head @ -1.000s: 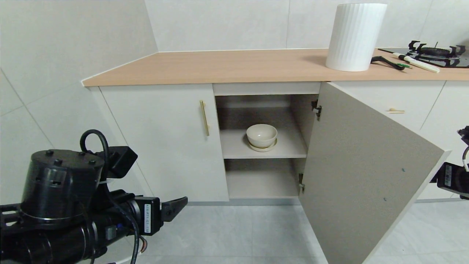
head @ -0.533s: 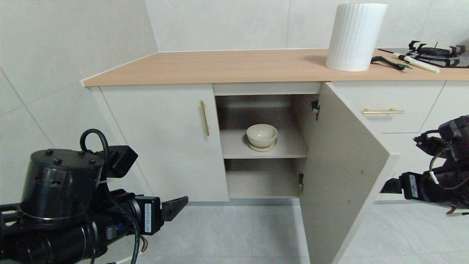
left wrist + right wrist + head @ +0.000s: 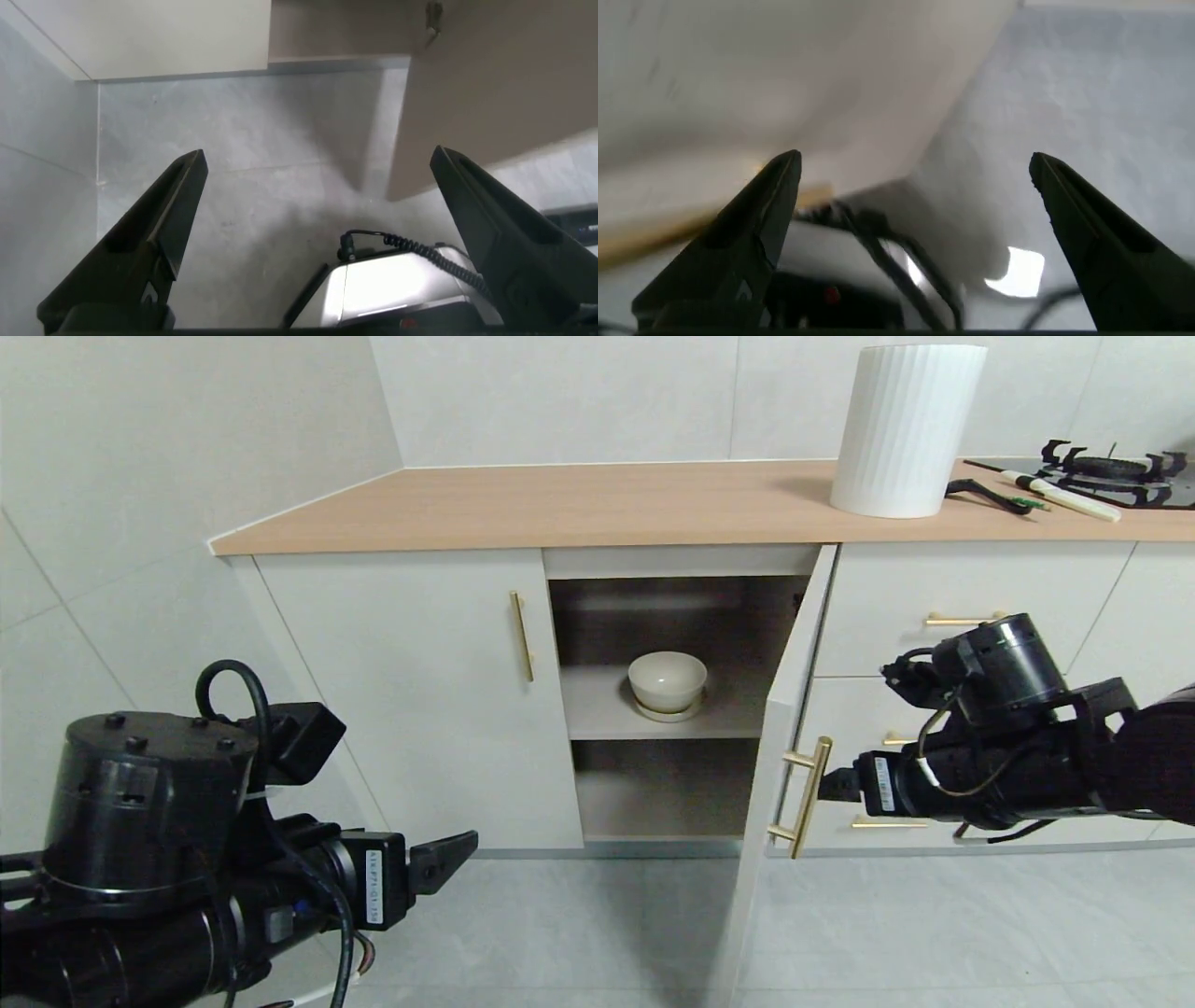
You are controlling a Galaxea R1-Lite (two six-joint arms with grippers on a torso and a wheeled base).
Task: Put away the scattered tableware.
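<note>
So, closest in, the left gripper (image 3: 446, 861) hangs low over the grey tiled floor (image 3: 579, 933) in front of the closed left-hand door (image 3: 420, 700). Its fingers are spread wide with nothing between them, and the left wrist view (image 3: 318, 159) shows floor tile, part of the open door and a white-and-black device with a coiled cable in the gap.

Over on the other side, the right gripper (image 3: 834, 785) is out at the gold handle (image 3: 805, 796) of the open cabinet door (image 3: 789, 691). The tip sits right beside the bar, though I can't tell if it's actually touching. In the right wrist view (image 3: 913, 161) the fingers are apart and not clamped on anything, with a blurry pale door surface behind them.

The door itself stands swung out about halfway, nearly edge-on to the head camera. Behind the arm there's a stack of drawers (image 3: 971, 588) with matching gold pulls.

Further back, inside the cabinet, the bowl (image 3: 667, 679) sits upright on a small saucer (image 3: 667, 713) — both on the upper shelf (image 3: 738, 709), towards the middle. The lower shelf (image 3: 663, 803) is below it.

Farthest off is the wooden countertop (image 3: 560, 504). On its right end stand a tall white ribbed container (image 3: 906, 429), then a couple of utensils (image 3: 1036, 493) lying just beside it, and a black stove (image 3: 1116, 467) at the edge.
</note>
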